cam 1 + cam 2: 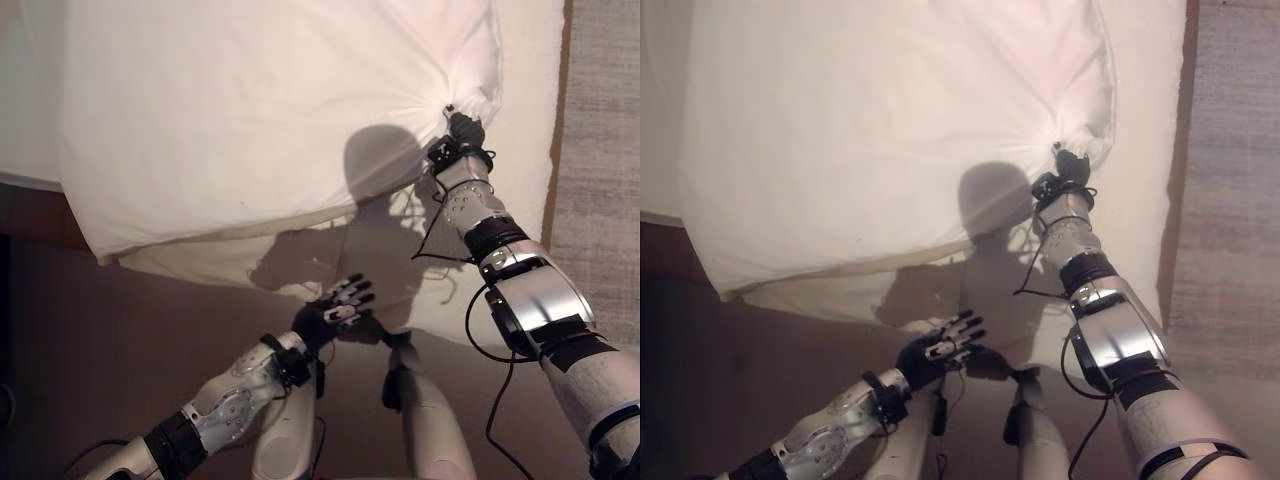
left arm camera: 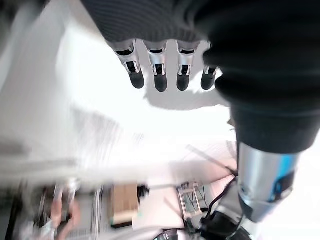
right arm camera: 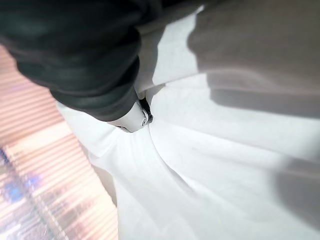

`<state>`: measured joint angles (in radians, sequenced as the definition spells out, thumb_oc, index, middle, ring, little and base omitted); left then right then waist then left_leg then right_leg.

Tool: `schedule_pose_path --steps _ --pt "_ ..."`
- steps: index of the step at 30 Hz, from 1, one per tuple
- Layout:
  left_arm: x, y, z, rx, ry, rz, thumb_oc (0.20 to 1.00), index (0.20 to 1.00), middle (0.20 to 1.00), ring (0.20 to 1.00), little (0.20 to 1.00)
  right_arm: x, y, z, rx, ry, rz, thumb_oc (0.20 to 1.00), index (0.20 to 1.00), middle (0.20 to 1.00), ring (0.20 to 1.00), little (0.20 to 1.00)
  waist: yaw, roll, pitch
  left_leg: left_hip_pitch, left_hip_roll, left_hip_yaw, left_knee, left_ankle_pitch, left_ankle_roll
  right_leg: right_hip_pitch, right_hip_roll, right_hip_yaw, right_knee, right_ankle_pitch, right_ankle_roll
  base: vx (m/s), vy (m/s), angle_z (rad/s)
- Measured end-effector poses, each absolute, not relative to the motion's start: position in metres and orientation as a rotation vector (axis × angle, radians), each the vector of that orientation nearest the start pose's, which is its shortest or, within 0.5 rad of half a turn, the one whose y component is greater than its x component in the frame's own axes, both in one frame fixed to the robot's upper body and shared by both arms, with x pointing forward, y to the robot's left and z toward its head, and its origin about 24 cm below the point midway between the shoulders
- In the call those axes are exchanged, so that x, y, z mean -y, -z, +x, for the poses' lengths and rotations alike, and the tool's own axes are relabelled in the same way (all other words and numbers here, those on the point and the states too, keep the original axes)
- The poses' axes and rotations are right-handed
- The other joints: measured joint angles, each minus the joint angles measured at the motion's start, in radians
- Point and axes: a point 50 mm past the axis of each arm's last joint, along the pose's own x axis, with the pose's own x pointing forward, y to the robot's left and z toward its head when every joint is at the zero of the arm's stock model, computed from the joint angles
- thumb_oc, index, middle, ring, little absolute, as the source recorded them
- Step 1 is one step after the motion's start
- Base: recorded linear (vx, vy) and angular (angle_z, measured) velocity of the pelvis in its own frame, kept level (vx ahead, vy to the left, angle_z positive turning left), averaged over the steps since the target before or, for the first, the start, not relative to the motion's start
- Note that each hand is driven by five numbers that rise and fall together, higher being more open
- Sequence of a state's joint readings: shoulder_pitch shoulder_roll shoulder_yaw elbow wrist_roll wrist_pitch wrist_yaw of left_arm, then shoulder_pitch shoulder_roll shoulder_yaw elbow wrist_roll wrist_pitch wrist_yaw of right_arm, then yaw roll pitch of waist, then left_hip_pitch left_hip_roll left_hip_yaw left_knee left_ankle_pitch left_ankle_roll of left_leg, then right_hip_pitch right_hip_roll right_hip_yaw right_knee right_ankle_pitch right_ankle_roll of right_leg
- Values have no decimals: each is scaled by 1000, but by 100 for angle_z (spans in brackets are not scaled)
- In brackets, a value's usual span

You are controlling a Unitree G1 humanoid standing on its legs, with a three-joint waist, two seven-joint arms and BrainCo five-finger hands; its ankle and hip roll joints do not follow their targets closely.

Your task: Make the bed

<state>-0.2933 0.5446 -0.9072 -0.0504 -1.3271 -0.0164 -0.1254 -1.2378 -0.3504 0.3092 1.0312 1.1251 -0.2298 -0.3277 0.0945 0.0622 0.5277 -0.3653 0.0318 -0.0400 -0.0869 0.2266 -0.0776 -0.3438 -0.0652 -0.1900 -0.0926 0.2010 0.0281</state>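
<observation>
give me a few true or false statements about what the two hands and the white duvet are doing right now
1. The right hand is bunched into the white duvet, with folds radiating from the grip. True.
2. The left hand is clamped on the duvet's edge. False: it hangs with straight fingers near the lower edge, holding nothing.
3. The duvet lies flat and smooth over the whole bed. False: it is lifted and gathered, with a lower sheet showing beneath it.
4. A strip of grey carpet shows along the robot's right side of the bed. True.
</observation>
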Motion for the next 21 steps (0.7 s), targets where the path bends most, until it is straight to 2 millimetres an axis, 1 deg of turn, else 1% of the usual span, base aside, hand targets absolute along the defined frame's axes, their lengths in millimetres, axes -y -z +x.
schedule_pose_path --steps 1,2,3,6,7,8,10,11,12,13,14,15,16,17,18,19,21 --pt "-47 -40 211 -483 919 -669 1000 1000 1000 1000 1000 161 -240 423 231 191 587 200 200 200 200 200 0 0 0 7 0 3 0 0 0 6 0 2 0 1 1 3 -6 -4" --pt "-41 -45 211 -483 941 -692 1000 1000 1000 1000 1000 158 -240 424 230 179 581 200 200 200 200 200 -10 0 0 12 -1 4 0 -1 0 10 0 9 0 2 2 -10 -6 -6" --pt "-41 -44 211 -495 935 -711 1000 1000 1000 1000 1000 157 -240 424 227 175 582 200 200 200 200 200 -10 0 0 14 -1 6 0 -1 0 11 0 13 0 5 2 -19 -14 -4" --pt "-32 -46 215 -524 914 -808 1000 1000 1000 1000 1000 147 -236 424 207 146 568 200 200 200 200 200 -30 -1 0 39 -2 9 0 -5 5 33 0 18 0 4 3 1 -26 -2" --pt "-29 -48 223 -515 881 -853 1000 1000 1000 1000 1000 141 -236 424 207 127 561 200 200 200 200 200 -36 -1 0 48 -2 10 0 -7 8 43 0 19 0 4 3 2 -43 -5" --pt "-29 -47 227 -515 851 -877 1000 1000 1000 1000 1000 139 -236 423 210 115 562 200 200 200 200 200 -39 -2 0 52 -2 10 0 -7 8 47 0 19 0 4 3 -7 -39 -1" --pt "-24 -57 242 -461 786 -981 1000 1000 1000 1000 1000 127 -241 420 232 55 558 200 200 200 200 200 -53 -8 -2 57 -1 10 0 -8 10 52 1 19 0 4 3 -15 -45 -1" --pt "-21 -69 258 -398 725 -1066 1000 1000 1000 1000 1000 121 -245 417 249 21 569 200 200 200 200 200 -57 -12 -3 59 0 10 0 -8 11 54 3 21 0 4 3 7 -55 -3" --pt "-20 -75 268 -357 685 -1116 1000 1000 1000 1000 1000 119 -245 415 257 8 574 200 200 200 200 200 -57 -15 -4 60 1 10 0 -8 10 54 4 21 0 4 3 -5 -56 -3" --pt "-24 -80 278 -314 627 -1168 1000 1000 1000 1000 1000 116 -244 413 262 -5 580 200 200 200 200 200 -55 -20 -6 60 3 10 0 -7 11 55 6 21 0 4 3 -2 -58 -4" --pt "-28 -97 293 -219 570 -1221 1000 1000 1000 1000 1000 113 -242 410 264 -19 591 200 200 200 200 200 -57 -37 -6 62 8 11 0 -8 11 55 11 23 0 4 3 -15 -62 -5" --pt "-39 -111 308 -131 496 -1231 1000 1000 1000 1000 1000 111 -237 408 260 -29 597 200 200 200 200 200 -60 -56 -9 63 11 12 0 -9 8 55 14 24 0 4 3 -6 -65 -5" --pt "-42 -117 315 -94 463 -1238 1000 1000 1000 1000 1000 110 -235 406 257 -33 597 200 200 200 200 200 -62 -66 -12 63 12 12 0 -10 8 55 16 24 0 4 3 3 -61 -3" --pt "-51 -126 328 -39 381 -1251 1000 1000 1000 1000 1000 109 -230 403 254 -41 602 200 200 200 200 200 -61 -82 -15 63 13 12 0 -11 7 56 16 25 0 3 3 -10 -51 -2" --pt "-55 -129 331 -17 345 -1269 1000 1000 1000 1000 1000 109 -228 402 251 -42 605 200 200 200 200 200 -66 -89 -16 64 13 13 0 -12 6 56 16 26 0 3 3 -8 -48 0" --pt "-60 -136 336 22 291 -1313 1000 1000 1000 1000 1000 108 -225 400 247 -47 612 200 200 200 200 200 -73 -103 -18 64 12 12 0 -13 6 57 15 29 0 3 3 -18 -29 4" --pt "-58 -136 339 19 237 -1357 1000 1000 1000 1000 1000 106 -221 397 246 -52 619 200 200 200 200 200 -78 -108 -18 65 9 12 0 -14 9 61 13 39 0 2 4 -9 -35 6"
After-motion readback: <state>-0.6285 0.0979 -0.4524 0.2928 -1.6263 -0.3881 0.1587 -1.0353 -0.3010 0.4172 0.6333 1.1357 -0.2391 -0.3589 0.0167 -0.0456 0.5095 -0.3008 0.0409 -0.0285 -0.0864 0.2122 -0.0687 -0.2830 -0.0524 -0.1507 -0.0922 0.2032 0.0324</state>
